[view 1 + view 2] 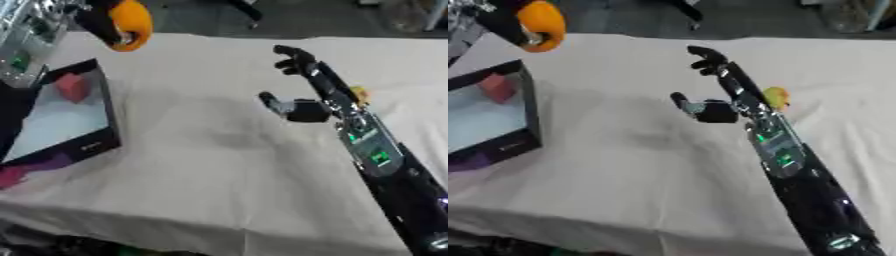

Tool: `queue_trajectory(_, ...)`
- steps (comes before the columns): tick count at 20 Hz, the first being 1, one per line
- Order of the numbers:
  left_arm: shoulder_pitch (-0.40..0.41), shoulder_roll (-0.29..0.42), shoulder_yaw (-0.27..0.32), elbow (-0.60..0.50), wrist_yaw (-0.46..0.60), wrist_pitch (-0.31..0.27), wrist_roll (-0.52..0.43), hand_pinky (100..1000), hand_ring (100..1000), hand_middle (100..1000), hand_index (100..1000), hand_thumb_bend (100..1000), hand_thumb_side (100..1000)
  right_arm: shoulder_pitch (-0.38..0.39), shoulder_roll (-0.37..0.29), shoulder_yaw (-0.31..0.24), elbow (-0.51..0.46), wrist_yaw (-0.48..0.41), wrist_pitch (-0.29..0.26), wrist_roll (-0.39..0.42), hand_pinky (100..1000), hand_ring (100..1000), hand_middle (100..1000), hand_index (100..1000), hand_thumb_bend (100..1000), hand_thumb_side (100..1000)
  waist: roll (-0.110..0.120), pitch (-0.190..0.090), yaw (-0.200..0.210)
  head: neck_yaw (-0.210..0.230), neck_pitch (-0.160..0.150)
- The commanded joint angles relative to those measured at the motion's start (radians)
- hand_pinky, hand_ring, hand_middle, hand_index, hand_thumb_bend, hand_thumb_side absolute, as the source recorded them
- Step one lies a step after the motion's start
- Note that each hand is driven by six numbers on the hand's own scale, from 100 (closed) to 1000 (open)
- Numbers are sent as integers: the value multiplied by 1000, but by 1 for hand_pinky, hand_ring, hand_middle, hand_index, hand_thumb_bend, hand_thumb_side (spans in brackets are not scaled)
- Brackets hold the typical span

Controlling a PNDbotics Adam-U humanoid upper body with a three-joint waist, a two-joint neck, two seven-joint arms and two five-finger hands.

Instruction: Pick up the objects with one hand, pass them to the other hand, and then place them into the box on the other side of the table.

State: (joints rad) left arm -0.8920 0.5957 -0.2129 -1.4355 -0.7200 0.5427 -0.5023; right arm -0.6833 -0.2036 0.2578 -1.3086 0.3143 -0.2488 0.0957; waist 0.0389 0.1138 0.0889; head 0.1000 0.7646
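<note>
1. The left hand (103, 22) shows at about 11 o'clock, raised above the far left corner of the table (219, 165); its dark fingers are curled round an orange rounded object (131, 22), which it holds off the cloth.
2. The right hand (302, 85) reaches in from 4 o'clock along a long black arm and hangs over the middle of the table. Its fingers are stretched out, only bent at the tips, toward 10 to 11 o'clock, the thumb sticks out toward 9 o'clock, and it holds nothing.
3. A small yellow object (776, 96) lies on the cloth just beside the right forearm, on its 3 o'clock side; its shape cannot be made out.
4. The black box (98, 107) sits at 9 o'clock by the left edge of the table, slightly askew, with a pale floor inside.
5. A red block (73, 87) rests inside the box in its far right corner, toward 1 o'clock.
6. A purple thing (48, 164) lies just outside the box's near wall at 8 o'clock, touching or nearly touching it; which one cannot be told.
7. The orange object and the box are well apart in height, the object being above and beyond the box's far rim.
</note>
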Motion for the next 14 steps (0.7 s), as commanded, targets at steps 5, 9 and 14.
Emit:
queue_trajectory(5, 1, 95, 41, 34, 2, 14, 29, 717, 492, 340, 409, 430, 100, -28, -34, -28, -38, -49, 22, 2, 841, 845, 930, 954, 423, 113, -17, -2, -5, 88, 5)
queue_trajectory(9, 20, 120, 51, 64, -5, 16, 34, 718, 496, 342, 411, 435, 100, -31, -44, -43, -50, -79, 40, -4, 838, 842, 927, 950, 443, 100, -23, 4, -9, 109, 5)
queue_trajectory(14, 47, 144, 64, 88, -7, 19, 44, 718, 498, 342, 412, 431, 100, -39, -65, -72, -83, -118, 72, -44, 834, 837, 922, 946, 430, 106, -36, 18, -21, 94, 5)
